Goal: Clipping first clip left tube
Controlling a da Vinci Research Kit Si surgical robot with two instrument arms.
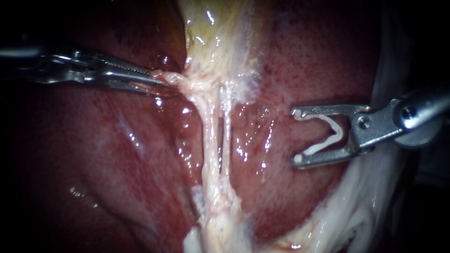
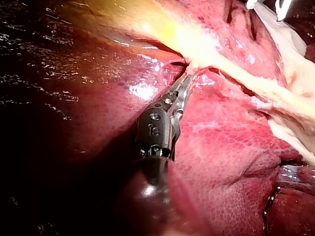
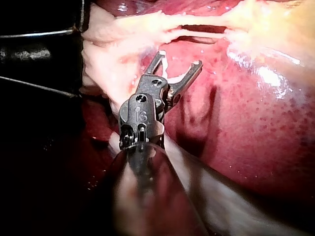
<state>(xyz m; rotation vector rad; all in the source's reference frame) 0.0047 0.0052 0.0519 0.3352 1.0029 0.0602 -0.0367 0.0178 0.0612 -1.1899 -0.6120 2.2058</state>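
Left tube (image 1: 209, 136) is running bare from the gallbladder (image 1: 220, 37) at the far end toward us, just beside the right tube (image 1: 226, 136). Nothing is sitting on either, so we are judging the whole clipping as yet to come. Our left instrument (image 1: 161, 80) is pinching the pale tissue (image 1: 187, 84) at the tubes' far end and holding it out to the left, so both are lying stretched. Our right instrument (image 1: 296, 136) is hovering well to the right over the liver (image 1: 290, 61). Its jaws are standing wide, cradling a white clip (image 1: 330, 136) from both sides, with the mouth facing the tubes but apart from them.
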